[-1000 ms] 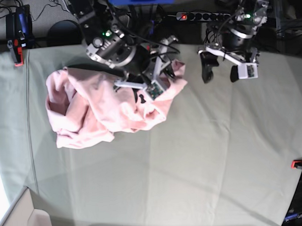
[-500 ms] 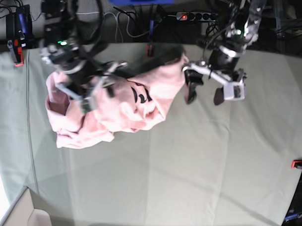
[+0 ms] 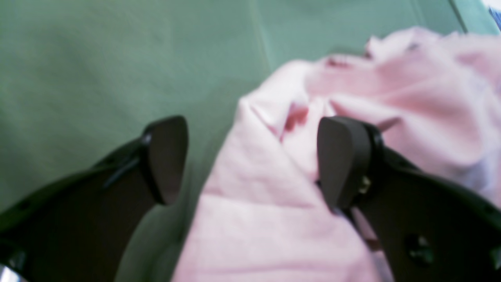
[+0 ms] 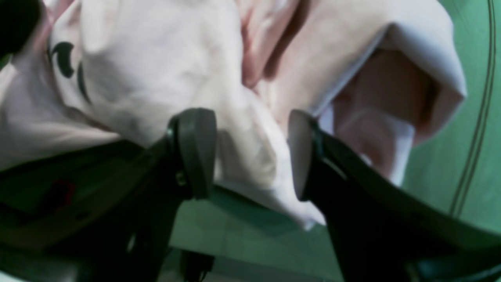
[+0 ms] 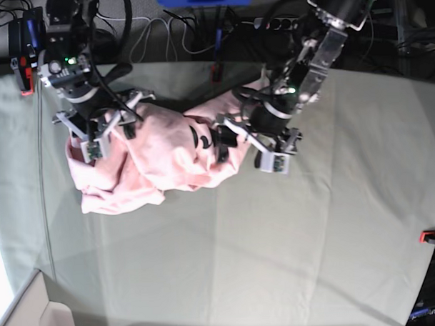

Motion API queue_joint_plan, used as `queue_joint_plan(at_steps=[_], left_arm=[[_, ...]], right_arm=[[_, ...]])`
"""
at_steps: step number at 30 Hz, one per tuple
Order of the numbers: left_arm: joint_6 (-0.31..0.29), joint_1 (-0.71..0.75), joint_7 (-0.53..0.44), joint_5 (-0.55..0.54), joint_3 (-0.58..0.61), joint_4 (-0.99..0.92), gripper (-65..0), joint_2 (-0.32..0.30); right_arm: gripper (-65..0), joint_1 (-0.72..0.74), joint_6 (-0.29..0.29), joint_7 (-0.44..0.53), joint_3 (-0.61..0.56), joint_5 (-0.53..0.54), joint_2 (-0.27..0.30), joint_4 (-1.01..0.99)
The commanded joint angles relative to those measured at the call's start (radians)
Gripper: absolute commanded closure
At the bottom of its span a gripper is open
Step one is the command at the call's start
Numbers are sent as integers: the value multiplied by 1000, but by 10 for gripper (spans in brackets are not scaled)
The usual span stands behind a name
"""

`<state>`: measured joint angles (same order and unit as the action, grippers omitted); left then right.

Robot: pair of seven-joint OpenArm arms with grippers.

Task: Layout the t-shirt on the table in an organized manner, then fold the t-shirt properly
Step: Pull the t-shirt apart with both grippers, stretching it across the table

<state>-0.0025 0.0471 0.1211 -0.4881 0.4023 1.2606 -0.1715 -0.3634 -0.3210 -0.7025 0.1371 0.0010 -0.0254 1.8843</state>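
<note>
The pale pink t-shirt (image 5: 167, 165) lies crumpled at the back left of the table (image 5: 313, 231), with a bit of black lettering (image 5: 199, 138) showing. My left gripper (image 5: 242, 146) hangs over the shirt's right edge. It is open, its fingers (image 3: 340, 160) wide apart, with a pink fold (image 3: 266, 188) lying between them. My right gripper (image 5: 105, 131) is at the shirt's upper left part. It is open too, and its fingers (image 4: 195, 152) straddle a bunched fold of the t-shirt (image 4: 242, 156) well left of the lettering (image 4: 64, 58).
Red clamps sit at the table's back left corner (image 5: 25, 77) and right edge (image 5: 431, 236). A cardboard box (image 5: 23, 316) stands past the front left corner. Cables and a power strip (image 5: 270, 22) run behind the table.
My left arm swung left from beside the shirt to over its right edge. My right arm left the shirt's middle and went to its upper left. The shirt's right part shifted slightly.
</note>
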Motion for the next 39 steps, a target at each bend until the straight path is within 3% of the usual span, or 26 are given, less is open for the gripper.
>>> queue_joint_plan(at_steps=[1, 4, 10, 16, 24, 31, 39], left_arm=[[-1, -22, -28, -2, 10, -2, -468, 0], [-1, -42, -28, -2, 22, -51, -347, 2], [0, -46, -28, -4, 14, -78, 0, 5], [6, -36, -28, -4, -42, 20, 0, -33], [6, -8, -22, -4, -251, 205, -1, -55], [-1, -8, 173, -4, -461, 380, -1, -46], [-1, -31, 191, -1, -641, 413, -1, -53]], right_arm=[[-302, 5, -5, 22, 6, 7, 3, 14], [-302, 8, -5, 22, 6, 7, 3, 14], [-302, 14, -5, 22, 6, 7, 3, 13], [-302, 16, -5, 22, 6, 7, 3, 13], [-302, 16, -5, 22, 6, 7, 3, 13], [-302, 16, -5, 22, 6, 7, 3, 13], [-302, 16, -5, 22, 6, 7, 3, 13]])
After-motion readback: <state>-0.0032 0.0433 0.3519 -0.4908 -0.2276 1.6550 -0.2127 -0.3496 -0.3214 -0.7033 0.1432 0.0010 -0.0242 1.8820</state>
